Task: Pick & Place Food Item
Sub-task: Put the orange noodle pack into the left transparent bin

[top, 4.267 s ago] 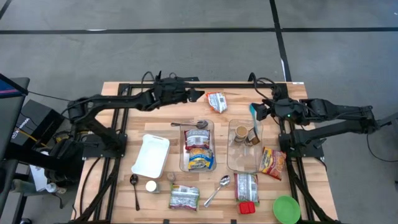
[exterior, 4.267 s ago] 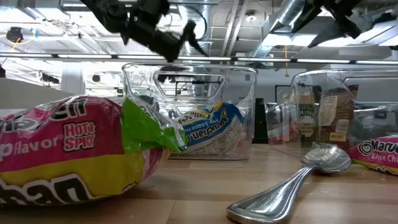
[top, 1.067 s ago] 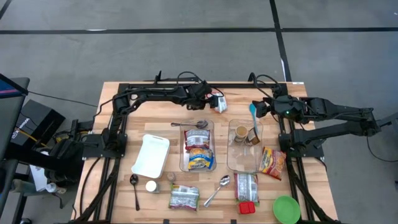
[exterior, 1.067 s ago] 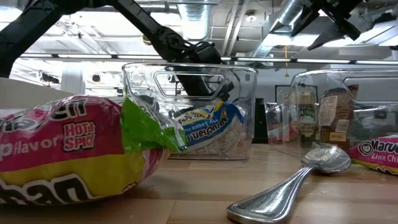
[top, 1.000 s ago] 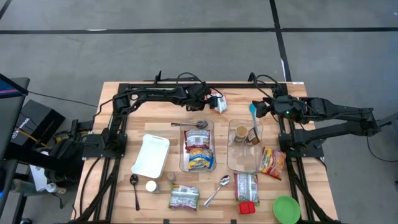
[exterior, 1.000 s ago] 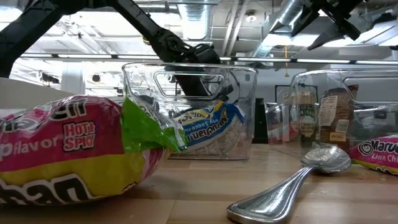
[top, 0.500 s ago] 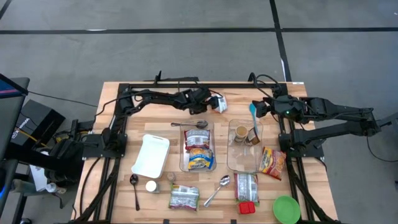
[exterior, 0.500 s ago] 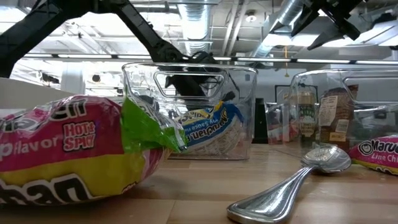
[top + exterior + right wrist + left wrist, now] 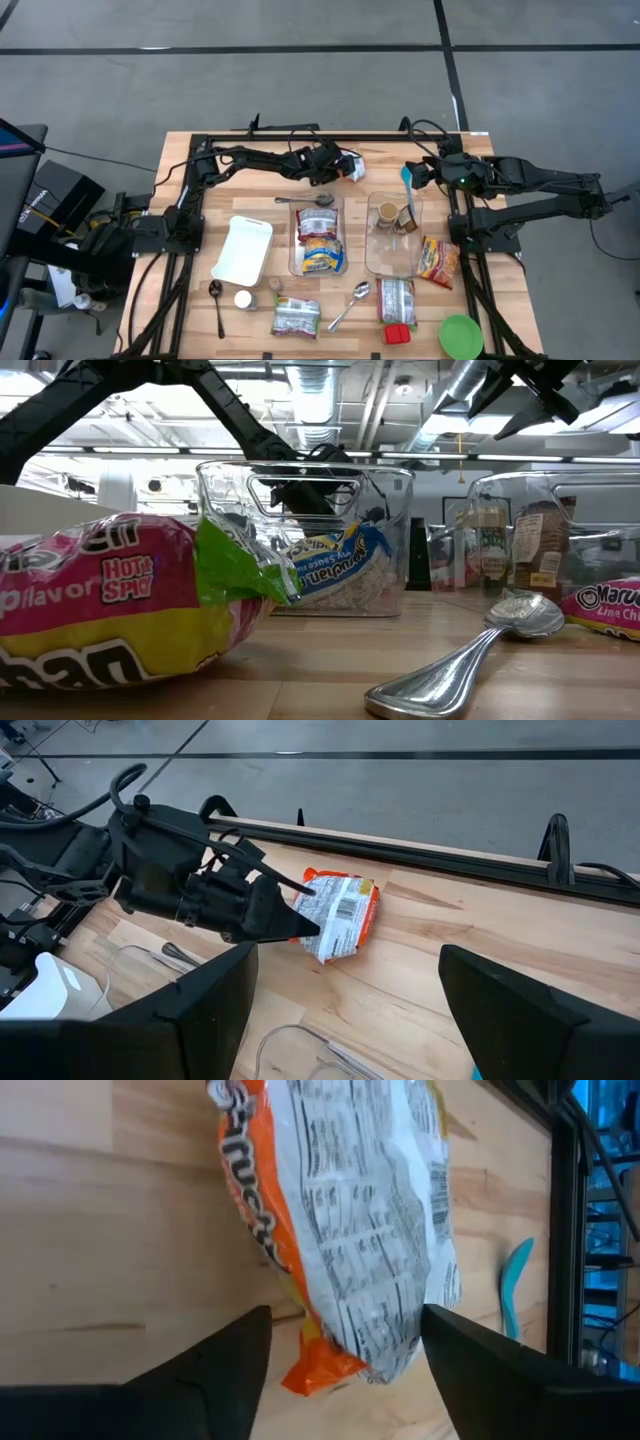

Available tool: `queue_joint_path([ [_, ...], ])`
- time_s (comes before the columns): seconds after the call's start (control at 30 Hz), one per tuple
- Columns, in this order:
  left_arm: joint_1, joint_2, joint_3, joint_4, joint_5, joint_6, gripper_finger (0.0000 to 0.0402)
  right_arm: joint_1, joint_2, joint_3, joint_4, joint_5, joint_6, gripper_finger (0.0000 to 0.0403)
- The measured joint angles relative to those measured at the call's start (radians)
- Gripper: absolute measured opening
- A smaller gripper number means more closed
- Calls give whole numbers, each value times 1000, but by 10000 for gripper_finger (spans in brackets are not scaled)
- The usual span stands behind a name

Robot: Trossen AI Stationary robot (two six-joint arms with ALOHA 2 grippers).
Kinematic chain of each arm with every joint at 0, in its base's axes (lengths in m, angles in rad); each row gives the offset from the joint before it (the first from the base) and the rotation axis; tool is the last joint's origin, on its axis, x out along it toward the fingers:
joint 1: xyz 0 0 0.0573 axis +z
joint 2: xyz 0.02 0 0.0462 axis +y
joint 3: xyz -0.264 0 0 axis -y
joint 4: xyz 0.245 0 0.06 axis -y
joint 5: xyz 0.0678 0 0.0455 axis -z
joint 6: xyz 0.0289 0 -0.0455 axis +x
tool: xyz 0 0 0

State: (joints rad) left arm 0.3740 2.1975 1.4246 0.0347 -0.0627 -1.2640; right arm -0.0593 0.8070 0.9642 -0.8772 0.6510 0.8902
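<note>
At the table's far edge lay one orange-and-white food packet [image 9: 352, 166], flat on the wood. The left gripper [image 9: 338, 166] straddled its end, fingers [image 9: 215, 1370] spread to either side without pinching. The right gripper [image 9: 412, 177] hovered wide open by the back corner of the right clear bin.

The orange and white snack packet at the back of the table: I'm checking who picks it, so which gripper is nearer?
Left. The left gripper is at the packet, jaws straddling its end; the right gripper hangs apart, by the right bin's back corner.
</note>
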Motion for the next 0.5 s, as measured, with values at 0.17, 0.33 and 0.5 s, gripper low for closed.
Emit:
queue_joint_path([
  [0.17,0,0,0,4,-3,2,204,0,0,0,-1,0,0,304],
  [0.33,-3,0,0,17,-8,5,165,0,0,0,-1,0,0,304],
  [0.5,-7,0,0,18,-16,9,125,0,0,0,-1,0,0,304],
])
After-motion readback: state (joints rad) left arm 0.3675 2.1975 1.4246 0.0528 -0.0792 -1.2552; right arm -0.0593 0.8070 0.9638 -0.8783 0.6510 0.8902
